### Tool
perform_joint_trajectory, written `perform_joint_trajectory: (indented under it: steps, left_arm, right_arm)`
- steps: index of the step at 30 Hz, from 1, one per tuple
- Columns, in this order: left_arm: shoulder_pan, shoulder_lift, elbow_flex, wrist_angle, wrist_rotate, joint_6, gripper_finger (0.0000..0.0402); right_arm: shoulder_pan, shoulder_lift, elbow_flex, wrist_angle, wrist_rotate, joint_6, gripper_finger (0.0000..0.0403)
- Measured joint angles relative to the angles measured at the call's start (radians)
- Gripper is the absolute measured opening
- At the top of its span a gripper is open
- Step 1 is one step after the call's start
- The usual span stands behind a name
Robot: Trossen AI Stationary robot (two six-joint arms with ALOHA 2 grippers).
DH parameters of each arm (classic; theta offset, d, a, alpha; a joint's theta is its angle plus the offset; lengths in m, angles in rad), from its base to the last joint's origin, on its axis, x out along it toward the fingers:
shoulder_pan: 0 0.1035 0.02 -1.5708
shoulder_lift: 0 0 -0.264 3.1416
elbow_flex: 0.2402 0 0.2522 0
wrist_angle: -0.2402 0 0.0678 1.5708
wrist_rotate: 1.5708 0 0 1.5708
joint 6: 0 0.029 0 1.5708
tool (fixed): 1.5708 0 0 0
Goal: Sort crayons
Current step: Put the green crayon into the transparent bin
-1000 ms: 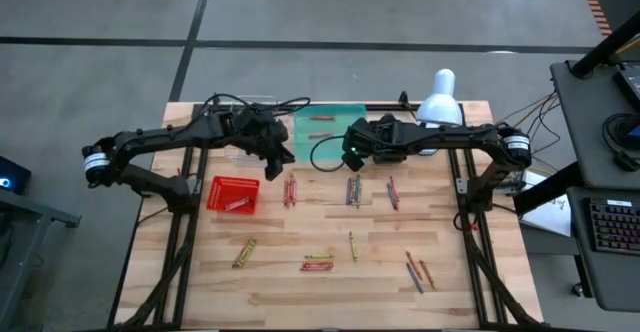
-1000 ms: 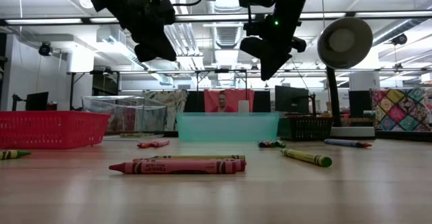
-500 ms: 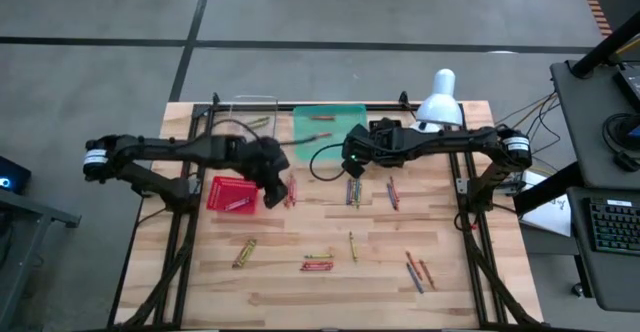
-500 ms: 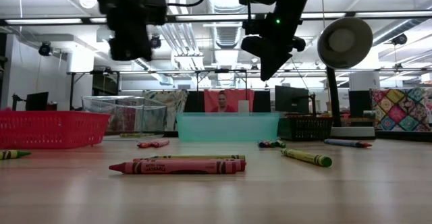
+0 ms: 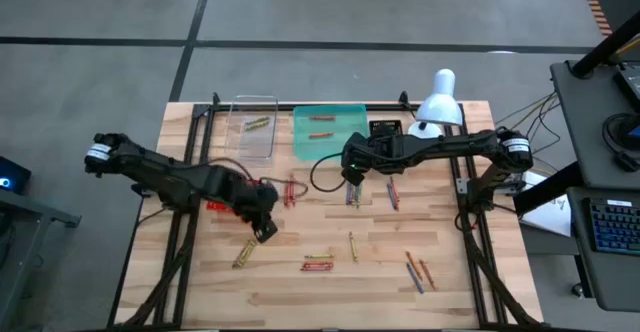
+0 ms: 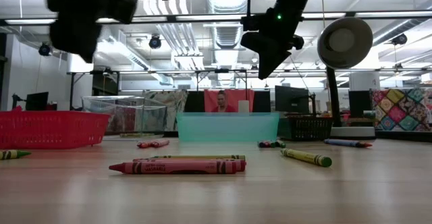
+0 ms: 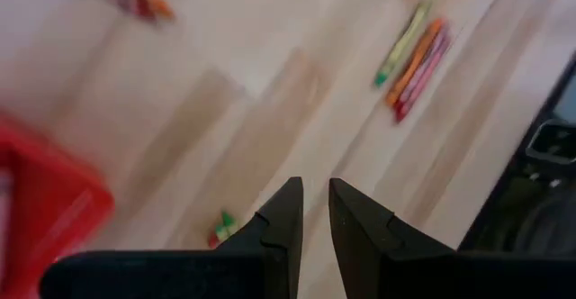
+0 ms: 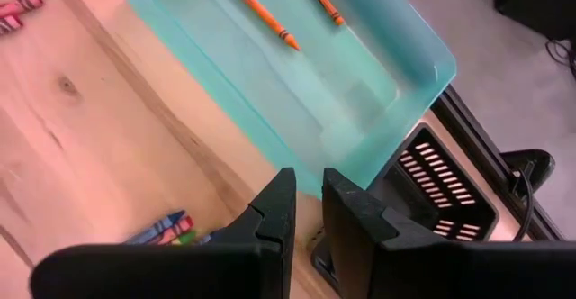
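Note:
Crayons lie loose on the wooden table: a red group (image 5: 290, 189), a blue-green group (image 5: 352, 192), a yellow-green one (image 5: 243, 254), and a red, orange and green group (image 5: 318, 263), which also shows in the left wrist view (image 7: 414, 56). My left gripper (image 5: 265, 230) is shut and empty. It hangs above the table near the red mesh basket (image 5: 228, 194), between the yellow-green crayon and the red group. My right gripper (image 5: 350, 169) is shut and empty, above the table just in front of the teal tray (image 5: 345, 142). Orange crayons (image 8: 263, 13) lie in that tray.
A clear tray (image 5: 250, 137) holding a yellow-green crayon (image 5: 258, 123) stands at the far left. A white lamp (image 5: 438, 100) and a black holder (image 8: 450, 186) stand at the far right. More crayons (image 5: 415, 270) lie near the front right, and one green crayon (image 5: 352, 246) lies near the middle.
My left gripper has swept from over the far side by the clear tray toward the table's near edge, past the red basket, and now hangs over the table beside the yellow-green crayon. It shows blurred in the low view.

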Motion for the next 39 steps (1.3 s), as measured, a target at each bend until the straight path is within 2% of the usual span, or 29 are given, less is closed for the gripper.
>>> perform_joint_trajectory:
  steps: [6,14,18,25,32,39]
  left_arm:
    - [-0.136,0.086,0.0,-0.012,-0.07,-0.16,0.0039]
    - [-0.181,0.154,-0.001,-0.005,-0.071,-0.252,0.0039]
    - [-0.202,0.168,-0.001,-0.008,-0.033,-0.281,0.0039]
    - [-0.294,0.168,-0.002,-0.058,-0.023,-0.357,0.0039]
    - [-0.453,0.168,-0.002,-0.028,-0.181,-0.252,0.0039]
    - [-0.572,0.168,-0.002,-0.017,-0.426,-0.277,0.004]
  right_arm:
    - [0.003,0.0,0.0,0.044,0.0,-0.035,0.005]
    - [0.003,0.0,0.0,0.046,0.0,-0.048,0.005]
    - [0.005,0.0,0.0,0.046,0.0,-0.064,0.005]
    - [0.005,0.0,0.0,0.046,0.0,-0.089,0.005]
    - [0.005,0.0,0.0,0.046,0.0,-0.091,0.005]
    - [0.01,0.0,0.0,0.046,-0.001,-0.087,0.005]
